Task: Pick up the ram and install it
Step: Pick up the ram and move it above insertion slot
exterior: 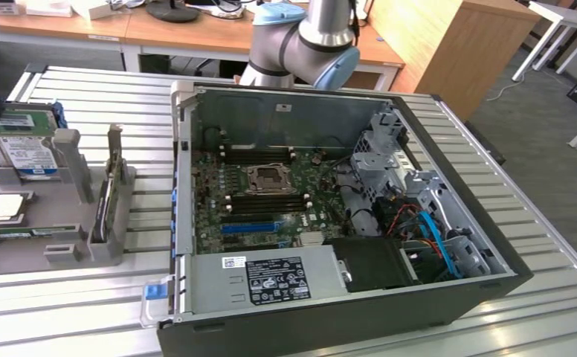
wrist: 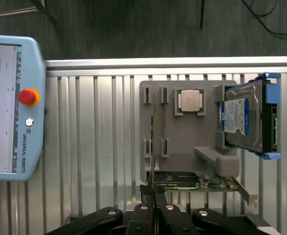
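Wrist view, gripper (wrist: 153, 193): fingers are sitting closed together, hanging over one end of the grey fixture (wrist: 182, 142).
Ram (wrist: 153, 127): is held on edge in the air above the fixture, running away from the fingertips; it is being gripped.
Expansion card (wrist: 180, 180): is lying across the fixture end nearest the gripper.
Processor chip (wrist: 190, 102): is sitting flat in its pocket, near the ram's far end.
Hard drive (wrist: 243, 122): is leaning in a blue-framed cradle on the fixture's far side from the ram.
Teach pendant (wrist: 11, 107): is lying on the slatted table (wrist: 99, 147), apart from the fixture.
Exterior view, computer case (exterior: 368, 316): is lying open on the table, on the exterior view's right of the fixture, motherboard (exterior: 259, 193) showing.
Arm (exterior: 299, 37): is reaching in from behind the case.
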### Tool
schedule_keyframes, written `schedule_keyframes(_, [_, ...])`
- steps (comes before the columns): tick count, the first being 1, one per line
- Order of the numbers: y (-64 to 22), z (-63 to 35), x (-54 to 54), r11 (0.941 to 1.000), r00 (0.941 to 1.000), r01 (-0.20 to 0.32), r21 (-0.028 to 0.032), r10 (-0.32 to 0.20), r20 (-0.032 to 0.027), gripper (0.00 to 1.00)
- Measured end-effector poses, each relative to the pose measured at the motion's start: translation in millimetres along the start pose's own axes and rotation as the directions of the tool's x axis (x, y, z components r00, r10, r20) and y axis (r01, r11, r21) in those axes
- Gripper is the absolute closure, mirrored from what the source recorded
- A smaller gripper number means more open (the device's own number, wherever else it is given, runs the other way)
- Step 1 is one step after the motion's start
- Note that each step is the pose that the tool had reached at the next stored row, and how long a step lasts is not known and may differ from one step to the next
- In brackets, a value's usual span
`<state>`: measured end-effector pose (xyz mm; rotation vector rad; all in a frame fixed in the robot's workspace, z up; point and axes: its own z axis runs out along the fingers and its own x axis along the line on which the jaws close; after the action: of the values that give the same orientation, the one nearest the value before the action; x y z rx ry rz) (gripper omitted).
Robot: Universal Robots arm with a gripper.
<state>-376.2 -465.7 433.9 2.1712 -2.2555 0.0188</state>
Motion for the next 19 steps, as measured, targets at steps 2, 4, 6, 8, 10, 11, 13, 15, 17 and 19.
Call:
schedule_keyframes(2, [-4.3,0.0,-0.1,1.0000,1.0000,0.000,0.0000,0.000,0.0000,0.88])
schedule_keyframes(4, [-9.4,-0.1,-0.3,1.0000,1.0000,0.000,-0.0001,0.000,-0.0001,0.88])
schedule_keyframes(6, [-14.9,0.0,-0.5,1.0000,1.0000,0.000,-0.0001,0.000,0.0000,0.88])
schedule_keyframes(8, [-19.6,0.0,-0.7,1.0000,1.0000,0.000,0.0000,0.000,0.0000,0.88])
schedule_keyframes(10, [-24.6,0.0,-0.9,1.0000,1.0000,0.000,-0.0002,0.000,-0.0001,0.88])
schedule_keyframes(11, [-27.4,0.0,-1.0,1.0000,1.0000,0.000,-0.0001,0.000,0.0001,0.88])
schedule_keyframes(13, [-33.4,0.0,-1.3,1.0000,1.0000,0.000,-0.0001,0.000,0.0001,0.88])
schedule_keyframes(15, [-39.1,0.1,-1.5,1.0000,1.0000,0.000,0.0000,0.000,0.0003,0.88])
schedule_keyframes(17, [-44.5,0.0,-1.7,1.0000,1.0000,0.000,-0.0002,0.000,0.0002,0.88])
schedule_keyframes(19, [-49.5,0.0,-1.9,1.0000,1.0000,0.000,-0.0001,0.000,0.0002,0.88])
